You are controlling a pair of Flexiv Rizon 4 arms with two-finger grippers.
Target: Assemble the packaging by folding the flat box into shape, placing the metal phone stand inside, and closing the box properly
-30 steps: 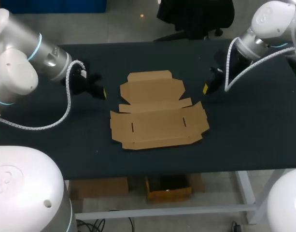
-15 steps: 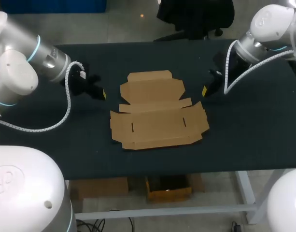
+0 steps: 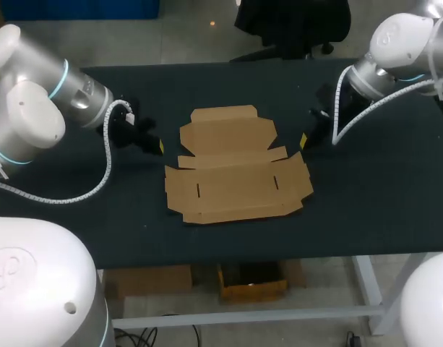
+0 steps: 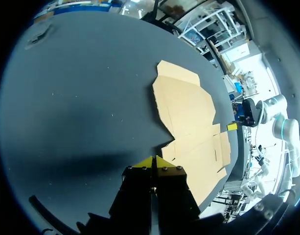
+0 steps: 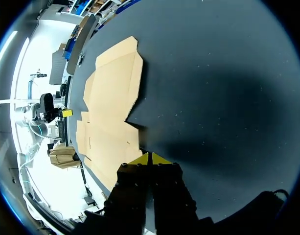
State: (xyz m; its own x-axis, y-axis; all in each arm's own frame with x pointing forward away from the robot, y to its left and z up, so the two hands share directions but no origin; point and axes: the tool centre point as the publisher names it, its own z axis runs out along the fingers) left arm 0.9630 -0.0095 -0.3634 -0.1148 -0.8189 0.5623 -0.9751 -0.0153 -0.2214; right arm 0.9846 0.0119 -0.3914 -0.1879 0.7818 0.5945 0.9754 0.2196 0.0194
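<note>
the flat cardboard box lies unfolded near the middle of your dark table, a little nearer the front edge than the far one. its narrower lid panel points to the far edge, and its wider panel with the side flaps and two slots faces the front edge. all panels look flat on the table, with no flap raised.

your left arm comes in over the table's left side. the left jaws sit just beside the box's left edge, level with the lid panel and apart from the cardboard. in the left wrist view their yellow tips are pressed together with nothing between them, and the box lies ahead of them and off to one side.

your right arm comes in from the far right corner. the right jaws sit just beside the box's right edge, near the corner of the right flap and clear of it. they too are closed on nothing, with the box ahead of them.

you have wide bare table to the left and right of the box, a fair strip toward the far edge, and a narrower strip along the front edge.
</note>
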